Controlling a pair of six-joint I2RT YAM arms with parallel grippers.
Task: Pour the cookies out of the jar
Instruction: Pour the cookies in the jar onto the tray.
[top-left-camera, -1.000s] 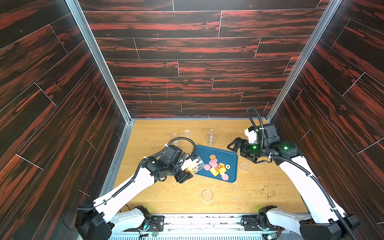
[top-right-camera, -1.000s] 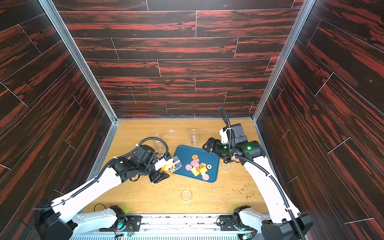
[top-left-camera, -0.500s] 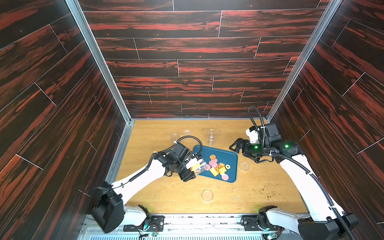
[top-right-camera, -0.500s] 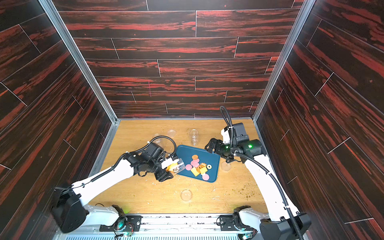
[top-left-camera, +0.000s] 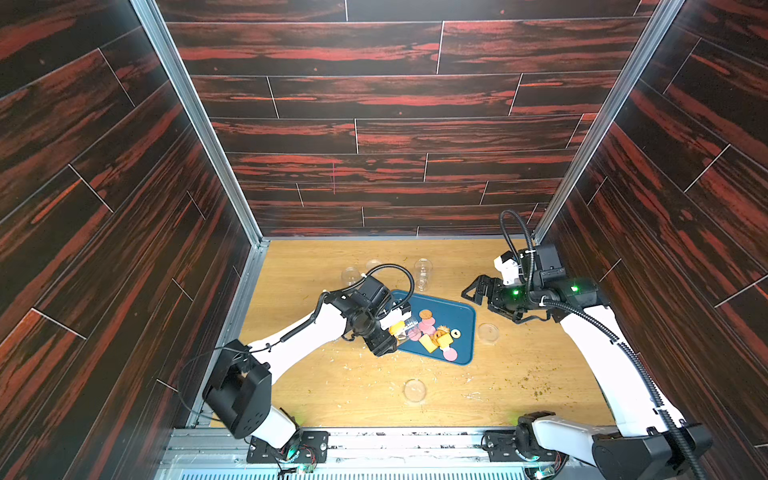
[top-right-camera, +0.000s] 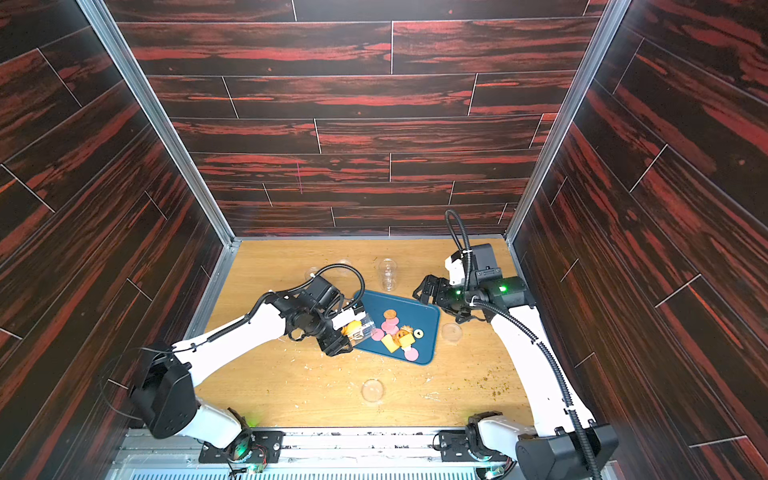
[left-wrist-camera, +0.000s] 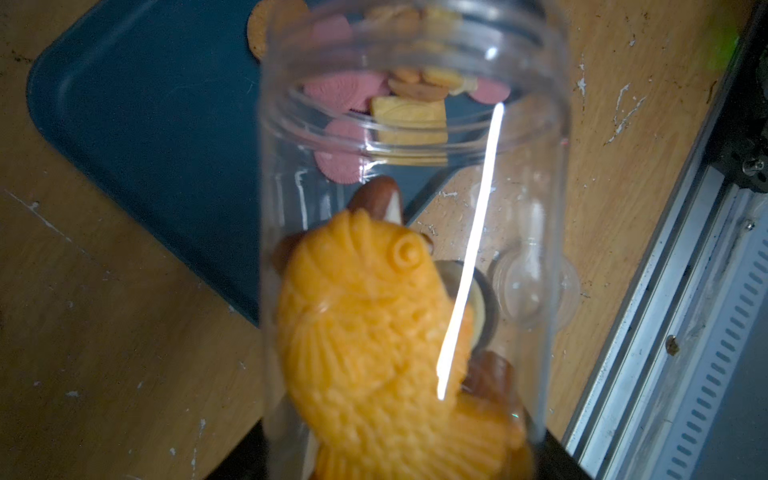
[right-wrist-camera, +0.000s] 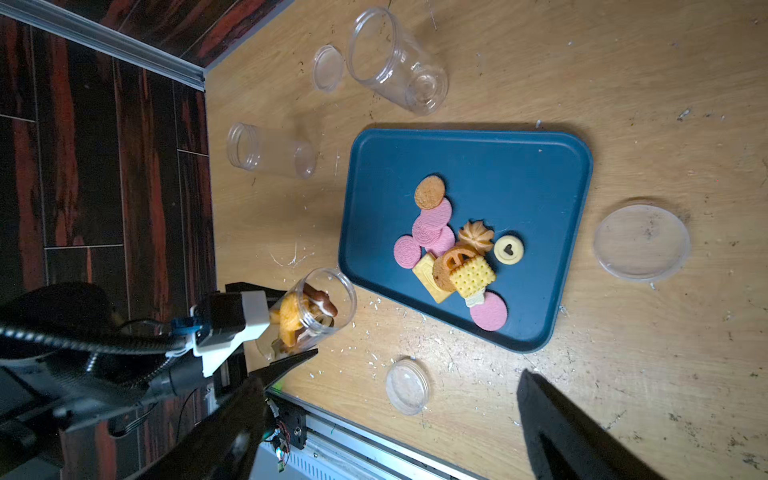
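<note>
While most of the cookies (right-wrist-camera: 453, 253) lie heaped on the blue tray (right-wrist-camera: 498, 174), a few are seen inside the jar (right-wrist-camera: 309, 313). Pink round discs, yellow squares, a tan round, a pale ring with a dark heart and a ridged swirl are piled near the middle of the tray, some overlapping. Inside the clear jar an orange fish-shaped biscuit (left-wrist-camera: 374, 332) is lodged against the wall, with brown pieces (left-wrist-camera: 378, 199) beside it. The jar is tipped nearly onto its side, its open mouth at the tray's edge and turned toward the heap. It is clamped across its body by the left gripper (top-left-camera: 397, 330), whose jaws are partly closed around it.

The right gripper (top-left-camera: 471, 291) is held above the table (top-left-camera: 332, 386) beyond the tray's far right corner, its jaws spread wide and nothing held between them. Two empty clear jars (top-left-camera: 422, 274) (top-left-camera: 350, 275) are seen just past the tray's far edge, with a small lid (top-left-camera: 372, 264) between them. A large clear lid (top-left-camera: 487, 332) lies just beside the tray on the right arm's side, and a smaller one (top-left-camera: 414, 390) lies nearer the robot's base. Pale crumbs (right-wrist-camera: 436, 345) are scattered over the wood around the tray.
</note>
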